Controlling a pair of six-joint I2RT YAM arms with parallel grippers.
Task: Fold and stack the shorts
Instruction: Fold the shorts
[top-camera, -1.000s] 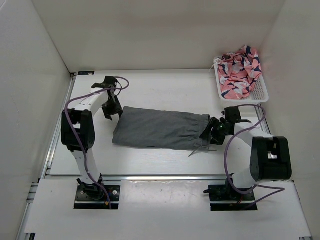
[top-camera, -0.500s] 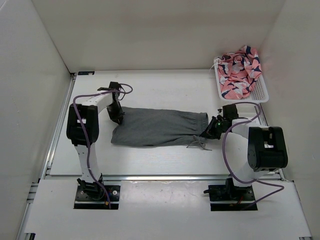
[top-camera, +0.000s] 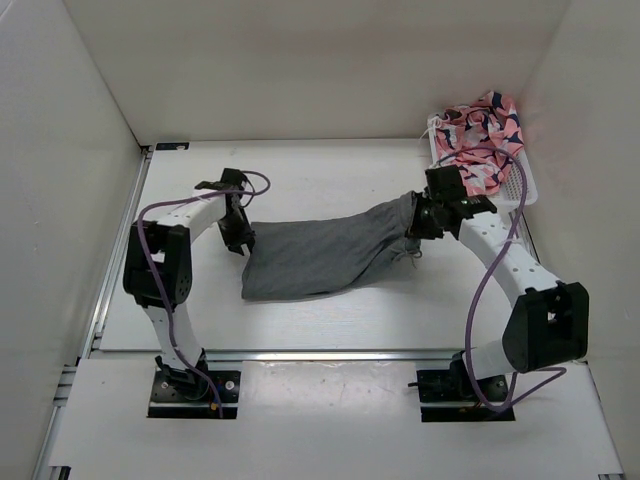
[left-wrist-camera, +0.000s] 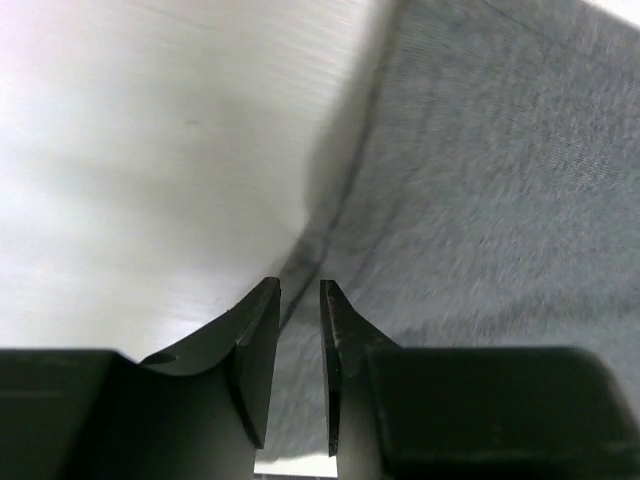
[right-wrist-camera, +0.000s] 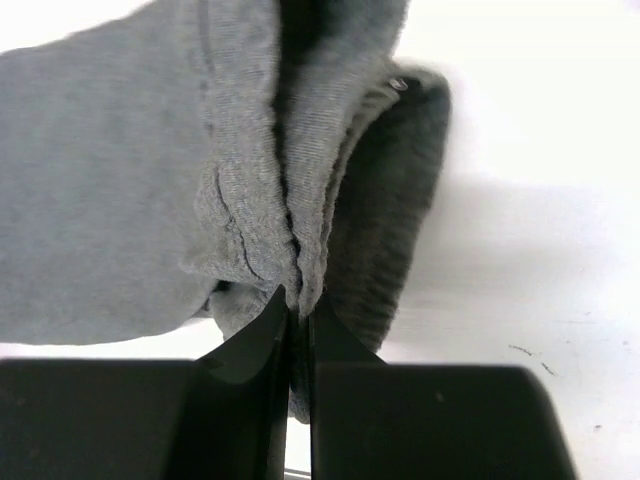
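Note:
The grey shorts (top-camera: 320, 255) lie across the middle of the table, and their right end is raised off it. My right gripper (top-camera: 420, 216) is shut on that bunched waistband end; in the right wrist view folds of the shorts (right-wrist-camera: 120, 180) are pinched between the tips of the right gripper (right-wrist-camera: 298, 300). My left gripper (top-camera: 240, 238) sits at the shorts' left edge. In the left wrist view the left gripper (left-wrist-camera: 300, 292) stands a narrow gap apart, with the hem of the flat shorts (left-wrist-camera: 500, 180) running under the gap and no cloth bunched between the jaws.
A white basket (top-camera: 525, 190) stands at the back right with pink patterned cloth (top-camera: 480, 140) in it, just behind the right arm. White walls close in the table at the left, back and right.
My right gripper has shut on the waistband end and lifted it up and back toward the basket. The shorts' left end has slid right. The left gripper shut, then parted slightly.

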